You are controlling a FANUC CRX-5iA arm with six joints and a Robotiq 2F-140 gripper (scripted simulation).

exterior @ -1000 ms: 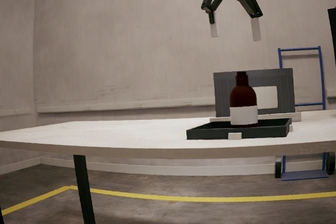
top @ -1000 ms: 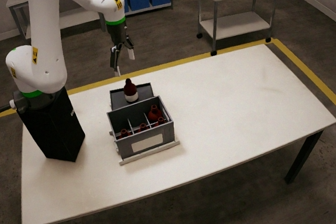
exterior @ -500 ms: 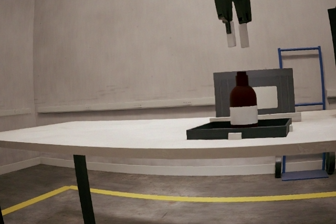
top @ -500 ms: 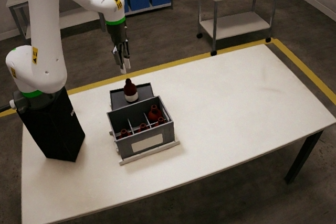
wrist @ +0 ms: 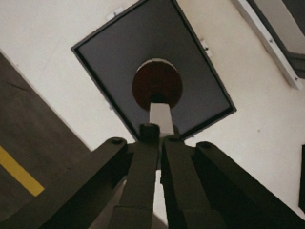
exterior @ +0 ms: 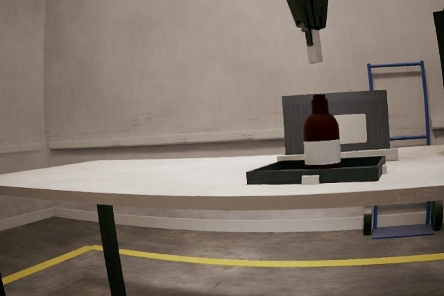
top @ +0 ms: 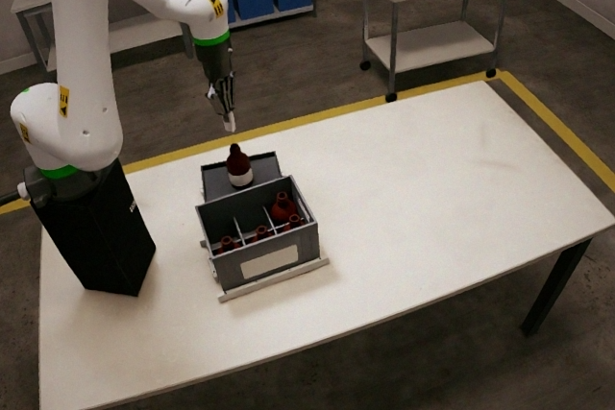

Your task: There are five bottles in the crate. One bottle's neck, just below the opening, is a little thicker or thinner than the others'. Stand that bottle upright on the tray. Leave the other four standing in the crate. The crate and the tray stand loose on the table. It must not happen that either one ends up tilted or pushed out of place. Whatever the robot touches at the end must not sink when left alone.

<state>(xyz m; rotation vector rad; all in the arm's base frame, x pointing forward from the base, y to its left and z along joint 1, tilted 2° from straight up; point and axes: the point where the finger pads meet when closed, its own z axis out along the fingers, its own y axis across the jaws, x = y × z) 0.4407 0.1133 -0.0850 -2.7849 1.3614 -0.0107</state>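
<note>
We are seeing the jaws (top: 229, 125) (exterior: 314, 57) closed, with nothing between them, and they are hanging in the air above the tray. Below them, and apart from their tips, one brown bottle with a white label (top: 239, 167) (exterior: 321, 131) (wrist: 157, 85) is standing upright on the tray (top: 213, 188) (exterior: 276, 177) (wrist: 200, 107). The bottle is touching neither the jaws nor the tray's rim, as far as we are seeing.

Farther from the jaws, beyond the tray, the crate (top: 270, 266) (exterior: 293, 124) is standing level on the counter (top: 422, 187) (exterior: 161, 178) (wrist: 248, 129). Inside it we are counting four other bottles: one (top: 282, 209) in the row nearer to the jaws, and three (top: 227, 242) (top: 261, 232) (top: 294, 220) in the far row. They are appearing upright, though the crate wall is hiding their lower parts.

So we are judging the moving work as done: one bottle is out, four are staying in, and tray and crate are both lying flat. Whether the bottle on the tray is really the one with the different neck, we are not able to confirm from here. Probably only a calm finish is remaining, with the jaws keeping away from the bottle.
</note>
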